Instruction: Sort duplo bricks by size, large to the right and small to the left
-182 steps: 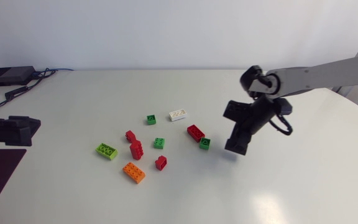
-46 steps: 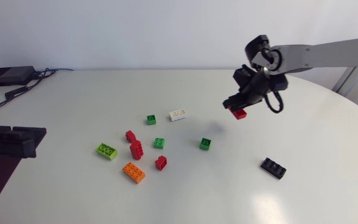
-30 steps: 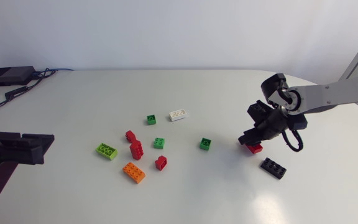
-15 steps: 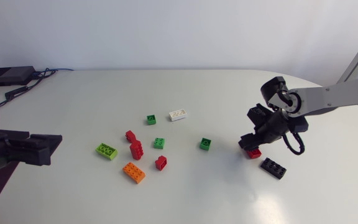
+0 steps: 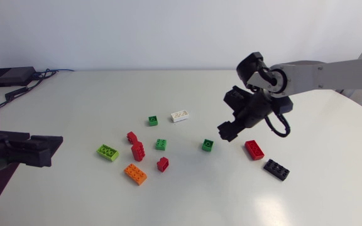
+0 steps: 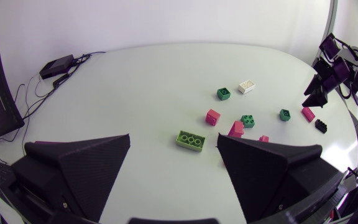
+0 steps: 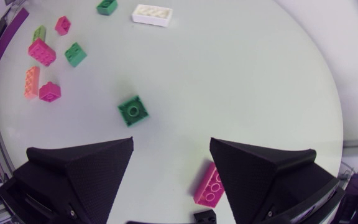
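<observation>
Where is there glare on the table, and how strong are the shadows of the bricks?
Head view: one soft glare patch on the table, nearer the camera than the black brick; brick shadows are faint. Left wrist view: no distinct glare spot. Right wrist view: the green brick shows only a thin shadow at its edge.

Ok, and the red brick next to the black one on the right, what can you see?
The long red brick is an oblong of glossy-looking plastic lying flat, studs down, set diagonally on the white table. The black brick lies close beside it, seemingly apart. The open right claw is off it; nothing grips it.
</observation>
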### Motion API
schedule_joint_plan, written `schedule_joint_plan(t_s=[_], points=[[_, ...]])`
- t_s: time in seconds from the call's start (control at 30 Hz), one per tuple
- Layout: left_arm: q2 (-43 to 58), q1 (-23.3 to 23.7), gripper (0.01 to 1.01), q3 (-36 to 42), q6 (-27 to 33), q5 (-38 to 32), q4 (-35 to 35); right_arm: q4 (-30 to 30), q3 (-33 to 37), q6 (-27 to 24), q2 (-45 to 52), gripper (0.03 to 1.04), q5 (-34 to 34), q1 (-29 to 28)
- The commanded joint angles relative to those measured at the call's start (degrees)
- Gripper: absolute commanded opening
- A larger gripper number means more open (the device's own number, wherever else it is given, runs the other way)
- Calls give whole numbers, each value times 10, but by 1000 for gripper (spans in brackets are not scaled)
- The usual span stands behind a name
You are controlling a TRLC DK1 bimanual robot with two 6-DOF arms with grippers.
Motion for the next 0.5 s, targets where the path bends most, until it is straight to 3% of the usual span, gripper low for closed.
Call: schedule_joint_plan(t_s=[0.0,0.2,0.47], points=[[3,-2,977,-2,-8,2,1,-26,16,-40,22,925,-11,24],[-4,4,977,-7,-3,2,-3,-62,21,-91,50,925,-63,40],[-3,6,977,-8,-3,2,1,-68,33,-150,104,925,-75,52]])
